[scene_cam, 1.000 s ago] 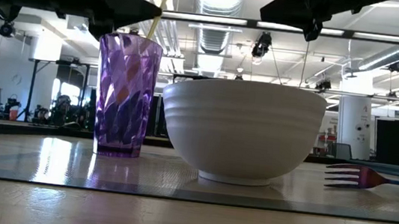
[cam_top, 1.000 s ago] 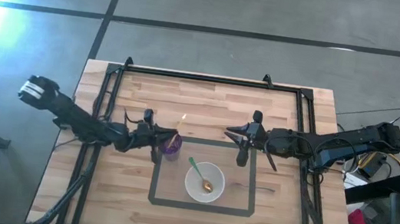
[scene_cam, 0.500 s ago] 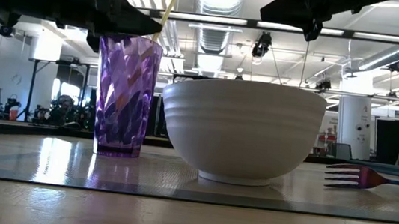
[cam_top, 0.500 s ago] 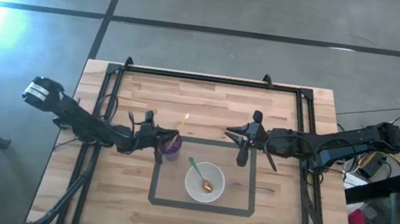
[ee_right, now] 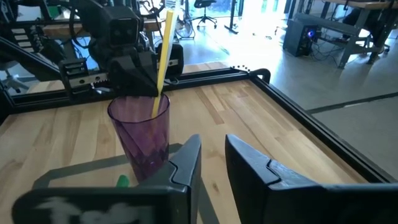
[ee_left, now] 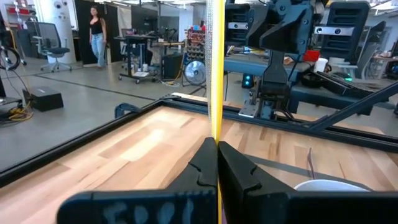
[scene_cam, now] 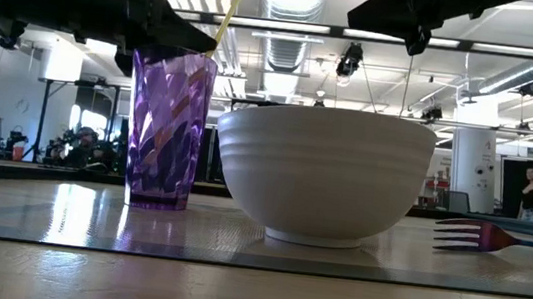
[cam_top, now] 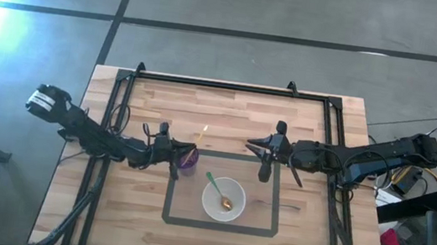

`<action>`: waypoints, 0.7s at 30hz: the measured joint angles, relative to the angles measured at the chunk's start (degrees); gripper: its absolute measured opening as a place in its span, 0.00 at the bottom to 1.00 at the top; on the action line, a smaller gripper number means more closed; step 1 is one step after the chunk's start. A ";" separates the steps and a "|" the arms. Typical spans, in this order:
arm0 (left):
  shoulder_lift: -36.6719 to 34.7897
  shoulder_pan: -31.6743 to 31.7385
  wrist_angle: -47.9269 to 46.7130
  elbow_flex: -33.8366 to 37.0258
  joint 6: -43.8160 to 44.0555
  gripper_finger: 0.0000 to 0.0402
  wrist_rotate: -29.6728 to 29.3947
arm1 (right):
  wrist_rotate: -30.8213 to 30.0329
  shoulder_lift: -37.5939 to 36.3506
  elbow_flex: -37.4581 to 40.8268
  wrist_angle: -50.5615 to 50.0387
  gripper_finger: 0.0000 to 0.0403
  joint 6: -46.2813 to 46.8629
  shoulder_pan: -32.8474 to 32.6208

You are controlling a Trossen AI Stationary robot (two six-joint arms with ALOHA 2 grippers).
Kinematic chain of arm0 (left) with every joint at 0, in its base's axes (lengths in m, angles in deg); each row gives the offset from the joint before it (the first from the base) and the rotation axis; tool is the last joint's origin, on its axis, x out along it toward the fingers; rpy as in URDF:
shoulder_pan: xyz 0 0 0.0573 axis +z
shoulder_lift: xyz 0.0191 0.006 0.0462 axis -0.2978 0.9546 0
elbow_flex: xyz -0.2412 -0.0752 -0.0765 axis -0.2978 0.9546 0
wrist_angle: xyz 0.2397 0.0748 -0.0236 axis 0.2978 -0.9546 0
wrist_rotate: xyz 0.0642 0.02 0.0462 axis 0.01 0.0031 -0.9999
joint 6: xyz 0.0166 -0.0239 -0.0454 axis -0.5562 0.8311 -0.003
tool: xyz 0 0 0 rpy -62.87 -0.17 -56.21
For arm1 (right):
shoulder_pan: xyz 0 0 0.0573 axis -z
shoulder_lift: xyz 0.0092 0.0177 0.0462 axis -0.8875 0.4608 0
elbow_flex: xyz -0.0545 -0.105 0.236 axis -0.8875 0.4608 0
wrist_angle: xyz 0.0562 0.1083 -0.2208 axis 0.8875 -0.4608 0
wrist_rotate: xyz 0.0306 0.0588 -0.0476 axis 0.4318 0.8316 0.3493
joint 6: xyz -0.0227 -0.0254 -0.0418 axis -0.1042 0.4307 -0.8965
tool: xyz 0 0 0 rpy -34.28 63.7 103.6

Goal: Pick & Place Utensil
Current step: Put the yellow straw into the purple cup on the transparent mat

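Note:
A purple cup [cam_top: 188, 163] [scene_cam: 166, 128] stands on the table beside a white bowl [cam_top: 223, 199] [scene_cam: 322, 171]; the bowl holds a green-handled spoon [cam_top: 216, 187]. A thin yellow utensil [cam_top: 199, 137] [ee_right: 163, 56] leans with its lower end inside the cup. My left gripper [cam_top: 180, 154] [ee_left: 216, 148] is shut on it just above the cup's rim. My right gripper [cam_top: 255, 150] [ee_right: 211, 155] hovers open to the cup's right, above the table, with nothing between its fingers. A purple fork [scene_cam: 483, 236] lies on the table right of the bowl. My left gripper pinches the yellow utensil's shaft [ee_left: 216, 134] between its two fingers, a little above the cup's rim. The fingers lie level, coming from the table's left, across the shaft. The utensil stands steeply tilted, its lower end in the cup and its upper end leaning toward the far edge.
A dark taped rectangle [cam_top: 166, 209] frames the bowl and the cup's corner. A black metal frame [cam_top: 215, 83] runs round the table's far edge and sides. Bare wood shows along the far side and near edge.
My left gripper has sunk a little toward the cup's rim, staying shut on the yellow utensil. The utensil has shifted slightly toward the table's right and leans a bit more.

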 joint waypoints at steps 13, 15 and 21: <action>-0.20 0.02 -0.27 0.00 0.85 0.00 0.31 | 0.00 0.00 0.00 -0.24 0.18 0.00 0.00; -0.20 0.02 -0.30 0.00 0.59 0.00 0.33 | 0.00 0.00 0.00 -0.24 0.17 0.00 0.00; -0.26 0.02 -0.89 -0.02 0.40 0.01 0.33 | 0.01 0.00 0.00 -0.23 0.15 0.00 0.00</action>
